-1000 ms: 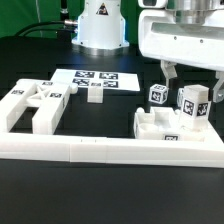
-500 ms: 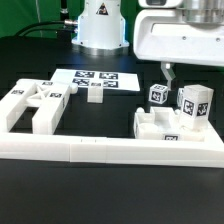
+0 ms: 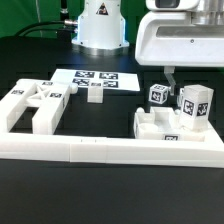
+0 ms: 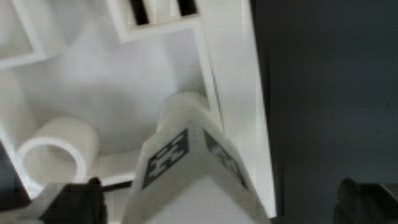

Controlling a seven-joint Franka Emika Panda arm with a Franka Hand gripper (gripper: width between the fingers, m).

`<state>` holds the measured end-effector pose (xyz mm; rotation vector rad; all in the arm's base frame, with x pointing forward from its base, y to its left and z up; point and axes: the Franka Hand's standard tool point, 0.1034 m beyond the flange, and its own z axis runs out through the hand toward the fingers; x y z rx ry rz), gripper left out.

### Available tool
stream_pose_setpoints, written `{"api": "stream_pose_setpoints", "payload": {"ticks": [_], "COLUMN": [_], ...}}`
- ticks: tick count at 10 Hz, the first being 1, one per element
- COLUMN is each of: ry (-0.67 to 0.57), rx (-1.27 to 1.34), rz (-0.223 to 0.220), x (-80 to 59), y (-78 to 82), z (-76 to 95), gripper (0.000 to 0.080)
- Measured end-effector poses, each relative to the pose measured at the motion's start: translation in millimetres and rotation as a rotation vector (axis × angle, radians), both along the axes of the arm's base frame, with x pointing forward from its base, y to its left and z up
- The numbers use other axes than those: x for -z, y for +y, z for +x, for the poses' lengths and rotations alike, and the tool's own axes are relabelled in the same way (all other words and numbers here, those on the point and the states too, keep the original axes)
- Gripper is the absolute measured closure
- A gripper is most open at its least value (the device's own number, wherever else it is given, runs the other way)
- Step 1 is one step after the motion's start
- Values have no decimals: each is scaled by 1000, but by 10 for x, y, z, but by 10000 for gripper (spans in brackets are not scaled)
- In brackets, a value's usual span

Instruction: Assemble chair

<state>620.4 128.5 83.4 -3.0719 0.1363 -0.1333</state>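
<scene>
We see the end effector (image 3: 187,82) with its fingers wide apart, gripping nothing. It hovers above the upright tagged block (image 3: 194,106) among the chair parts (image 3: 160,127), which sit on the bench (image 3: 110,190) against the white rail (image 3: 100,152), at the exterior view's right.

chair parts (image 3: 148,124) — behind rail (image 3: 90,150) | marker board (image 3: 100,78) — farther back

The gripper (image 3: 186,82) has a boxy white body and dark fingers (image 3: 170,76); the white base (image 3: 100,30) bears a black mark.
</scene>
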Motion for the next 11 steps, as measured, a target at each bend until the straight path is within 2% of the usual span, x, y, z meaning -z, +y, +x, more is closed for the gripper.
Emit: {"api": "stream_pose_setpoints", "payload": {"ticks": [2, 6, 7, 8, 9, 10, 11], "ry": [-12, -22, -22, -22, -22, -22, -21], "rx": [-176, -401, -396, -396, -396, -387, -369], "rz": [-40, -60, -59, -59, -59, -58, -57], "x": [9, 10, 10, 10, 10, 10, 10], "y": [-18, -49, -47, -47, -47, -48, -48], "z": [2, 8, 7, 7, 7, 8, 8], "gripper": [151, 151, 240, 375, 375, 515, 515]}}
